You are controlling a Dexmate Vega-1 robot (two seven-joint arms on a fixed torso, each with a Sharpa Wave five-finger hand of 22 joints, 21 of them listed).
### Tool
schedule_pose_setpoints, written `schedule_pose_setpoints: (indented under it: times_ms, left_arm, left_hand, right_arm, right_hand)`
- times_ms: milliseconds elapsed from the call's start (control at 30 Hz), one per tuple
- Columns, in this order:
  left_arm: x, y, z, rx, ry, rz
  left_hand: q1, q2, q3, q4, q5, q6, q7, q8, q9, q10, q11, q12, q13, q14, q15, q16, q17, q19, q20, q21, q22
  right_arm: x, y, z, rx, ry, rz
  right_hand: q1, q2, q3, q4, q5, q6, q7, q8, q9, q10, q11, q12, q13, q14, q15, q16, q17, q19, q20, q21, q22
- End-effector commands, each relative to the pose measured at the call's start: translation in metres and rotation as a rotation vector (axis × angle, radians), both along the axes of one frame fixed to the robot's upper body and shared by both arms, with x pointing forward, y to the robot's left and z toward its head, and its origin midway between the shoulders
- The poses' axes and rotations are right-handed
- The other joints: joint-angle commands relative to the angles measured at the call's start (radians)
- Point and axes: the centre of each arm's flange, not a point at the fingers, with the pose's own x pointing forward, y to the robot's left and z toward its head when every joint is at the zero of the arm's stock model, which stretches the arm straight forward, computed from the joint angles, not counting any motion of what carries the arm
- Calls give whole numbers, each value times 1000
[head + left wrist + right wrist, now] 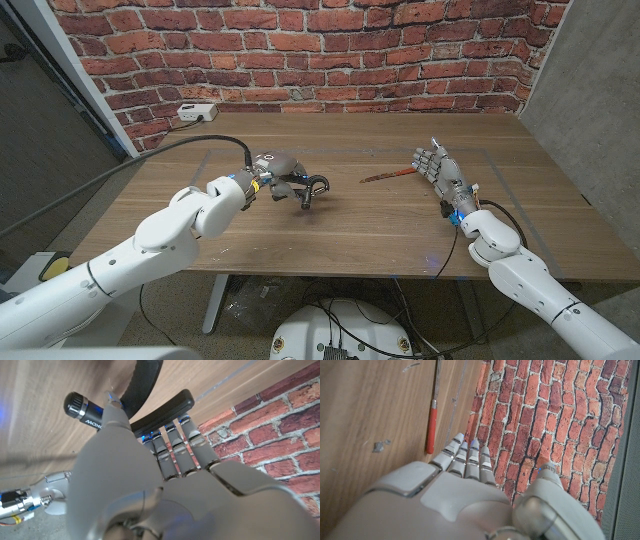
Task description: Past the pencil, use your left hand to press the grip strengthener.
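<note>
The grip strengthener (pixel 310 188), black with a looped spring, sits left of the table's middle. My left hand (pixel 273 172) grips it from the left. In the left wrist view my fingers (pixel 172 447) curl over one black handle (pixel 167 407), and the thumb lies by the other handle (pixel 82 407). A red pencil (pixel 388 175) lies to the right of it. Just right of the pencil's tip my right hand (pixel 437 165) stands with fingers apart and holds nothing. The right wrist view shows the pencil (pixel 431 427) beyond that hand (pixel 465 490).
A white power box (pixel 197 113) sits at the table's back left corner, below the brick wall (pixel 300 40). A thin taped outline (pixel 480 152) marks a rectangle on the wooden table (pixel 350 230). A black cable (pixel 190 145) arcs over my left arm.
</note>
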Motion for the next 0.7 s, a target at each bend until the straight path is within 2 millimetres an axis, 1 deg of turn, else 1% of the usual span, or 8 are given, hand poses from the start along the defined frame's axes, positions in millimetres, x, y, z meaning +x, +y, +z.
schedule_pose_setpoints:
  times_ms: [33,400,700]
  left_arm:
    - [-11,5,20,-138,-136,-37]
    - [-9,5,32,-334,-228,-168]
    - [4,12,34,-505,-197,-315]
  left_hand:
    - [91,78,42,12,-3,13,-2,-4,2,7,-7,-3,3,10,-99,4,6,5,-8,8,3]
    - [89,74,50,17,-9,12,-2,-11,2,5,-3,-8,3,4,-99,-3,6,0,-9,7,3]
    - [91,76,59,21,-13,12,2,-14,2,8,1,-10,3,7,-94,-4,8,3,-7,9,3]
  right_arm:
    - [4,5,4,3,-26,-5]
    - [2,10,17,-24,-77,-25]
    - [1,12,16,-9,-77,-38]
  right_hand:
    - [2,8,1,-1,0,-4,1,-3,4,-1,2,-2,4,5,5,0,5,9,-3,-5,2]
    - [3,9,1,-1,0,-4,1,-3,4,1,4,-1,4,6,4,0,4,10,-3,-6,2]
    - [3,9,1,-2,0,-3,1,-2,4,1,4,-1,4,6,5,0,4,11,-3,-7,2]
